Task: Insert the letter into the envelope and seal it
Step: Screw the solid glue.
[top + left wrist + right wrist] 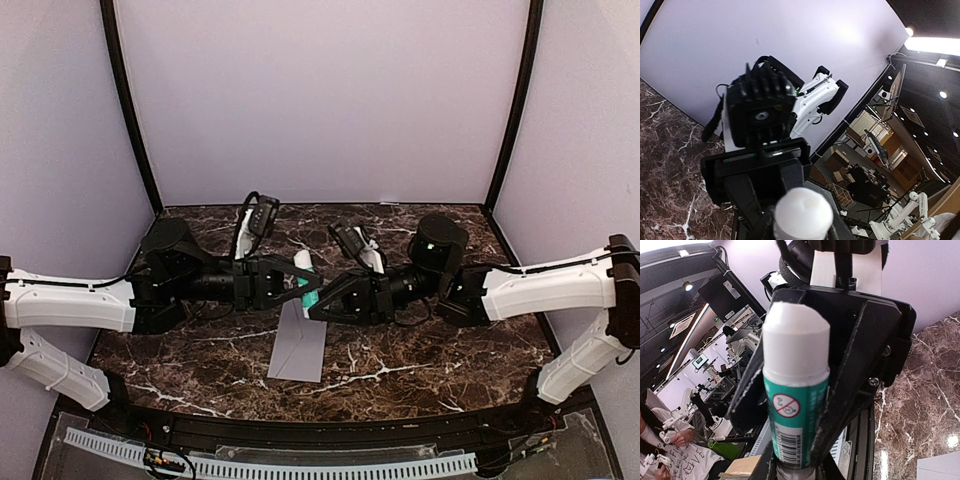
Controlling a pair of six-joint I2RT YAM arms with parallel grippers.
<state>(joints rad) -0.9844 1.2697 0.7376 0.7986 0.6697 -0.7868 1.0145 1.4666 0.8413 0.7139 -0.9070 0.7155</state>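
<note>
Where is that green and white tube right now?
In the top view, the glue stick is held at mid-table between the two arms' jaws, just over the far end of the grey envelope.

Both arms reach in from the near corners of the table and meet nose to nose above its middle. The left arm lies almost level, its forearm pointing toward the right edge and its wrist camera on the far side. The right arm mirrors it, with its elbow folded by the right edge. The right gripper is clamped on the lower body of a glue stick. The left gripper has its fingers close along both sides of the stick's capped end. Whether they press on it cannot be told.
</note>
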